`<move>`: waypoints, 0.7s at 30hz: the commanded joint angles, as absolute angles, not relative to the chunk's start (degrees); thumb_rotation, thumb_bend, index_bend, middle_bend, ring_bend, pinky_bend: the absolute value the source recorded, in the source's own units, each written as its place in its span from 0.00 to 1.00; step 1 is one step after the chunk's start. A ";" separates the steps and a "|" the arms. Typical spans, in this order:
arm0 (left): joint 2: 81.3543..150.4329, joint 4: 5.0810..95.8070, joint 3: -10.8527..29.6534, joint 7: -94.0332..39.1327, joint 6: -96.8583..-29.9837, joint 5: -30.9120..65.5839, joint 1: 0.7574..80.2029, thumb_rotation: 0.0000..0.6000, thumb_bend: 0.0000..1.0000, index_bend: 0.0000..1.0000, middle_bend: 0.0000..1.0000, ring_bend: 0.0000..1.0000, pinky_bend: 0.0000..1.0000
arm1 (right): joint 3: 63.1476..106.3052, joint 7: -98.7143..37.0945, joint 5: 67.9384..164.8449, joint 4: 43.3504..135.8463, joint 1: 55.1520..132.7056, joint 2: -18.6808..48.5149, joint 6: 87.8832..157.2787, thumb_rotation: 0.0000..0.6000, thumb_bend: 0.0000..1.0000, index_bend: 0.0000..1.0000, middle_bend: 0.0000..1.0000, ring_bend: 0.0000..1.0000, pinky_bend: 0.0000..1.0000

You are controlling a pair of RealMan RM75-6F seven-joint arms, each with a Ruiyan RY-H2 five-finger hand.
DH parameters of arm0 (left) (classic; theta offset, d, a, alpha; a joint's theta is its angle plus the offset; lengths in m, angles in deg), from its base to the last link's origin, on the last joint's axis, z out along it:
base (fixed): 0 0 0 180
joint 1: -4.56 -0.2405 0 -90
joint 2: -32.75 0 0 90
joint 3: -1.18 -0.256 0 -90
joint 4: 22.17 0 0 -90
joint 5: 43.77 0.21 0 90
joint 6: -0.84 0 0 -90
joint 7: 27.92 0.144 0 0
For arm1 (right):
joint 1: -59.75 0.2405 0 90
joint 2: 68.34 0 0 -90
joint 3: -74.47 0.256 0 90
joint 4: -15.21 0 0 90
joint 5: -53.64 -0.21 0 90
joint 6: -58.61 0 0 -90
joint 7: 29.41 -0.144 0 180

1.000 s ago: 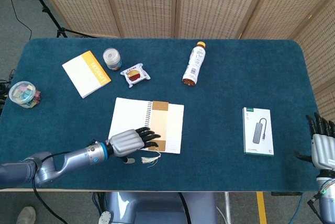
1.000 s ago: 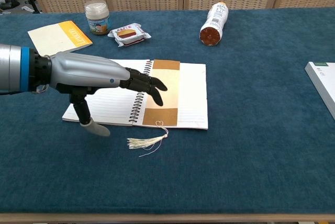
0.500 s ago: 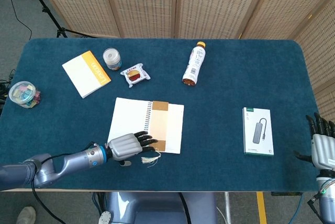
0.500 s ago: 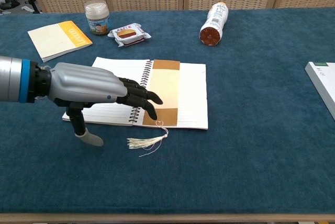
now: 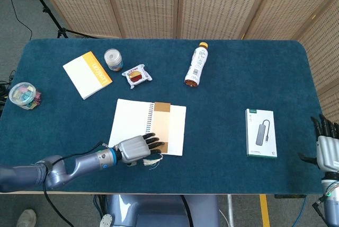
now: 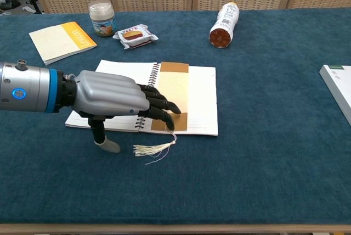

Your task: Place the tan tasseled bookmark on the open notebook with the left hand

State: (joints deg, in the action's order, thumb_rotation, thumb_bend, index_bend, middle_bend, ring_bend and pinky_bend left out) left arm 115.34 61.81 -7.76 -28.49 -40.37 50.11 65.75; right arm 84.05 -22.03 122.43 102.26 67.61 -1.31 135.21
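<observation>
From the head view, we see a blue bench (image 5: pixel 238 78) with woven screens (image 5: pixel 175 4) behind it. The yellow booklet (image 5: pixel 88 74) has writing on it, but we cannot read it. The bottle (image 5: pixel 195 65) lies on its side and its label is too small to read. A white box (image 5: pixel 261 132) with a picture of a gadget lies near the right edge. The open notebook (image 5: pixel 148 126) is near the front edge, with the tan bookmark (image 5: pixel 161 126) on its right page. Our left hand (image 5: pixel 135 149) sits at the notebook's front edge, fingers spread and holding nothing. Our right hand (image 5: pixel 327 147) is at the far right edge, fingers up and apart.

From the chest view, our left hand (image 6: pixel 118 95) hovers flat over the notebook (image 6: pixel 203 100). The bookmark (image 6: pixel 174 92) lies beside the spiral, and its pale tassel (image 6: pixel 155 148) hangs off onto the bench. A jar (image 6: pixel 102 18) and a snack pack (image 6: pixel 135 35) stand well behind. There is lots of bare blue bench to the right.
</observation>
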 commanded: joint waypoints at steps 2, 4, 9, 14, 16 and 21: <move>115.93 61.37 -6.72 -26.97 -40.48 49.31 65.27 1.00 0.24 0.16 0.00 0.01 0.06 | 84.09 -22.13 122.31 102.25 67.60 -1.36 135.15 1.00 0.03 0.00 0.00 0.00 0.00; 115.99 61.43 -6.40 -27.04 -40.40 48.87 65.16 1.00 0.24 0.16 0.00 0.01 0.06 | 84.09 -22.10 122.21 102.19 67.64 -1.37 135.03 1.00 0.03 0.00 0.00 0.00 0.00; 116.24 61.48 -5.66 -27.35 -40.26 48.37 65.02 1.00 0.24 0.17 0.00 0.01 0.06 | 84.02 -22.03 122.12 102.14 67.71 -1.36 134.78 1.00 0.03 0.00 0.00 0.00 0.00; 116.42 61.12 -5.44 -27.07 -39.80 48.37 64.98 1.00 0.24 0.16 0.00 0.01 0.06 | 84.04 -21.97 121.86 102.14 67.76 -1.37 134.56 1.00 0.03 0.00 0.00 0.00 0.00; 116.71 60.66 -5.51 -26.67 -39.33 48.29 64.94 1.00 0.24 0.16 0.00 0.01 0.06 | 84.01 -21.97 121.83 102.18 67.79 -1.38 134.47 1.00 0.03 0.00 0.00 0.00 0.00; 117.15 60.40 -5.75 -26.21 -38.66 48.48 64.84 1.00 0.24 0.16 0.00 0.01 0.06 | 84.00 -21.91 121.79 102.29 67.79 -1.44 134.47 1.00 0.03 0.00 0.00 0.00 0.00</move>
